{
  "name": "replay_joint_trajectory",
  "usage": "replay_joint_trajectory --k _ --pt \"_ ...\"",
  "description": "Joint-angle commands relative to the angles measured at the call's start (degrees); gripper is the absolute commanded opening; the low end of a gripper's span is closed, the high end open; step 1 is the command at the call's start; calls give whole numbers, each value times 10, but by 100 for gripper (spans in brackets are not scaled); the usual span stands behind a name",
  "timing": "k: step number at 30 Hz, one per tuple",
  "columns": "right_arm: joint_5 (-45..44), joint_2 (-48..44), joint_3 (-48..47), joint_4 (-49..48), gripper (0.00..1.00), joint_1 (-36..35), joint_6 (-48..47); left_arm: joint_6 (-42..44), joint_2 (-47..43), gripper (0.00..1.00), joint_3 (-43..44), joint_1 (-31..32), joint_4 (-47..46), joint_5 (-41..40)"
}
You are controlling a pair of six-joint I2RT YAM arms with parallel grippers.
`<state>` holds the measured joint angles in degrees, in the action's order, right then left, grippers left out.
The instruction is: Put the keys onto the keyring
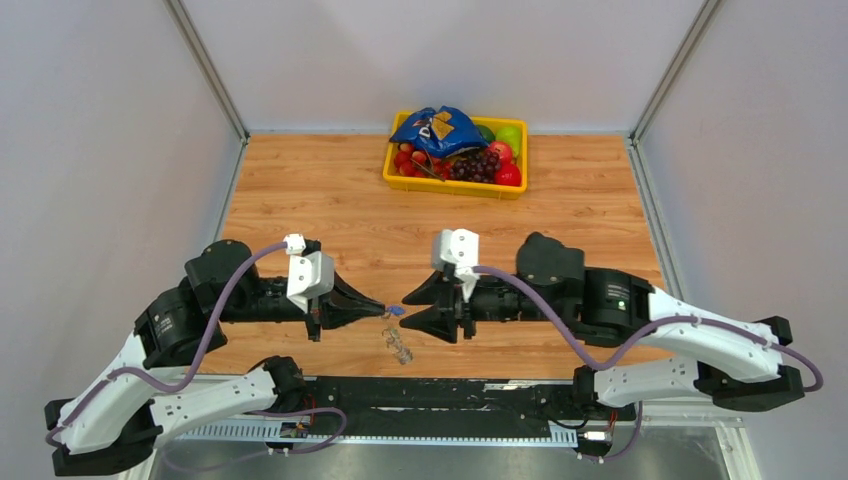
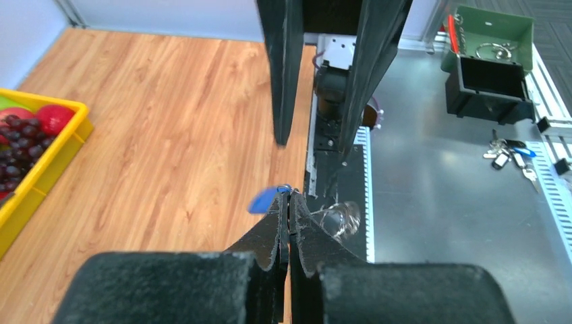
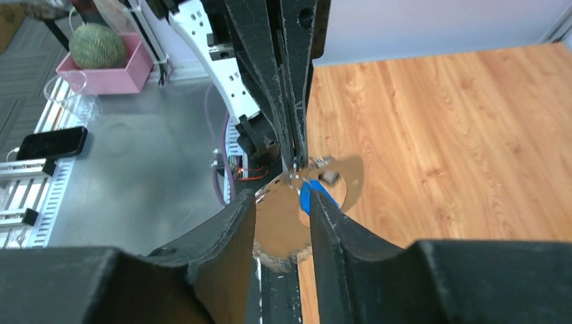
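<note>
Left gripper (image 1: 383,311) is clamped on the blue key (image 2: 263,200); right gripper (image 3: 282,199) is parted and empty. Keyring (image 1: 397,344) hangs from the left gripper's tips, well above the bench (image 1: 300,190). I fear the thin pinch slipping and the key dropping.

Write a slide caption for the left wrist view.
Left gripper shut on the blue-headed key, blurred keyring beside its tips, right gripper open opposite.
</note>
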<state>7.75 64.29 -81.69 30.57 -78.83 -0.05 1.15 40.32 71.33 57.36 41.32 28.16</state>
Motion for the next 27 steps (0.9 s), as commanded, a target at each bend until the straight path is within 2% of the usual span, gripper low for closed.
replay_joint_trajectory --k 1,8,17,27 --pt "-35 -71 31 -76 40 1 3 -26 -29 0 -18 0 -93 -19" --pt "-48 -86 67 -111 40 0 -27 -57 -65 0 -62 1 -188 -13" --pt "12 -70 88 -148 41 1 -108 -92 -92 0 -104 1 -274 16" --pt "79 -80 96 -190 40 1 -146 -108 -103 0 -123 0 -304 56"
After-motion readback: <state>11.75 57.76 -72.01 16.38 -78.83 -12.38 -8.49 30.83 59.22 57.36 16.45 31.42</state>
